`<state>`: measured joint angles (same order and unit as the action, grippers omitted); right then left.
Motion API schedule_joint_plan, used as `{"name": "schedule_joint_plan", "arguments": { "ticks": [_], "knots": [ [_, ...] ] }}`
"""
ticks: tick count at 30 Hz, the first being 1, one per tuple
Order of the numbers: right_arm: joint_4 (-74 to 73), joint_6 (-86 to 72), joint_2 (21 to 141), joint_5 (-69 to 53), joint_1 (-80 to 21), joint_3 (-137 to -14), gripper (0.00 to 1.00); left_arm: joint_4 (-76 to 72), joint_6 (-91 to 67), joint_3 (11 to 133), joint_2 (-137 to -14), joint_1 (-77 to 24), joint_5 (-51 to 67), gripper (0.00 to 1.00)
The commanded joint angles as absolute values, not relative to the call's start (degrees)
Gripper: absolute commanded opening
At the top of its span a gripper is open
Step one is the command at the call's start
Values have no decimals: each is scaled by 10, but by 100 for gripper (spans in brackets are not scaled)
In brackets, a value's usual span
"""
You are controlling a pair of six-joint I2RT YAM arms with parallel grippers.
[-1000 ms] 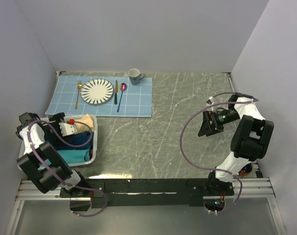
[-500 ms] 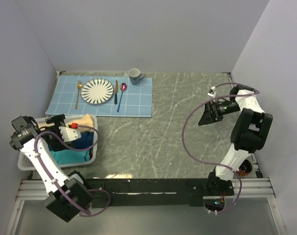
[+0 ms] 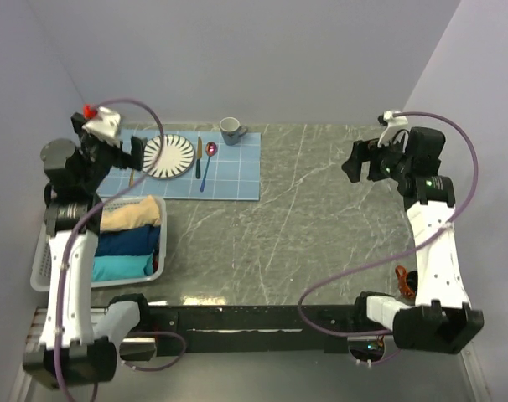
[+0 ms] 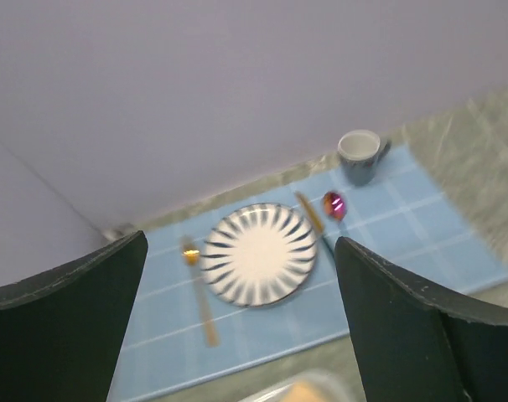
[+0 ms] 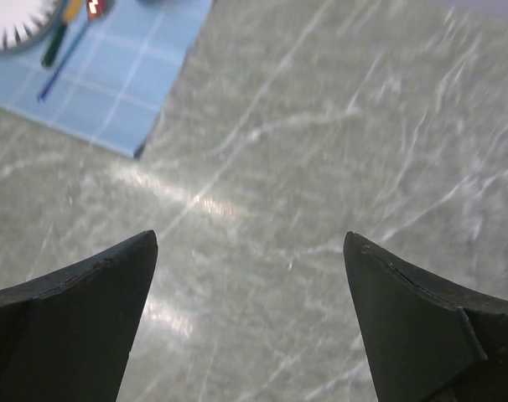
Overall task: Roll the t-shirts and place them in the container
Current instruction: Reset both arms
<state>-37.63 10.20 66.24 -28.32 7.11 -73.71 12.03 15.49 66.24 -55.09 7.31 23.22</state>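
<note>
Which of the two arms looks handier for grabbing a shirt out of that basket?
Left. The left gripper hangs open just beyond the basket that holds the t-shirts, on its own side. The right gripper, also open, hovers over the table far across from the basket.

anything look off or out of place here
Nothing stands out. The tan t-shirt, navy t-shirt and teal t-shirt lie side by side in the white basket, and the plate, cutlery and mug sit orderly on the blue placemat. No spills or damage visible.
</note>
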Motion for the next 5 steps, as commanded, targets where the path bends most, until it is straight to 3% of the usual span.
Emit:
{"name": "schedule_joint_plan", "arguments": {
  "ticks": [1,5],
  "knots": [
    [-298,26,621,-193,34,-748,100,22,-111,628,-615,62,160,99],
    [-315,29,599,-181,16,-768,100,31,-64,654,-671,22,147,99]
  ]
}}
